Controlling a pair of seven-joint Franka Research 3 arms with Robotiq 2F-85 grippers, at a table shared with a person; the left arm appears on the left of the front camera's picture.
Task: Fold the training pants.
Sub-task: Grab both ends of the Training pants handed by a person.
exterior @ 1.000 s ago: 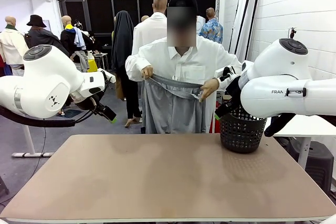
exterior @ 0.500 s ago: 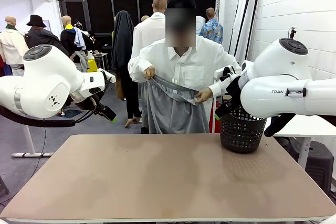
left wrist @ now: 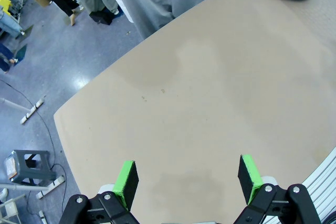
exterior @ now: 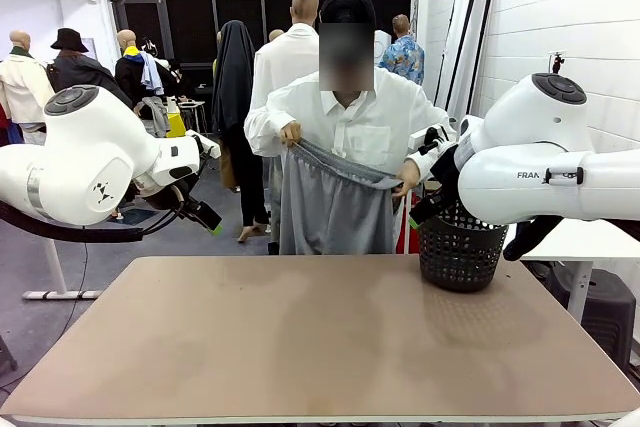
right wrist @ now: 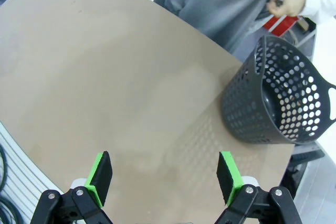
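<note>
Spread wide at the left gripper [left wrist: 187, 174], low in the frame above the tan counter [left wrist: 210, 93]; spread just as wide at the right gripper [right wrist: 164, 174], low centre, with a black perforated basket [right wrist: 278, 98] standing on the counter at right. Past the counter's far edge, upper middle of the front view, held up by the waistband: the training pants [exterior: 335, 202], pinched by a person's raised hand [exterior: 291, 133] and lower hand [exterior: 408, 177], legs hanging, well apart from both grippers.
</note>
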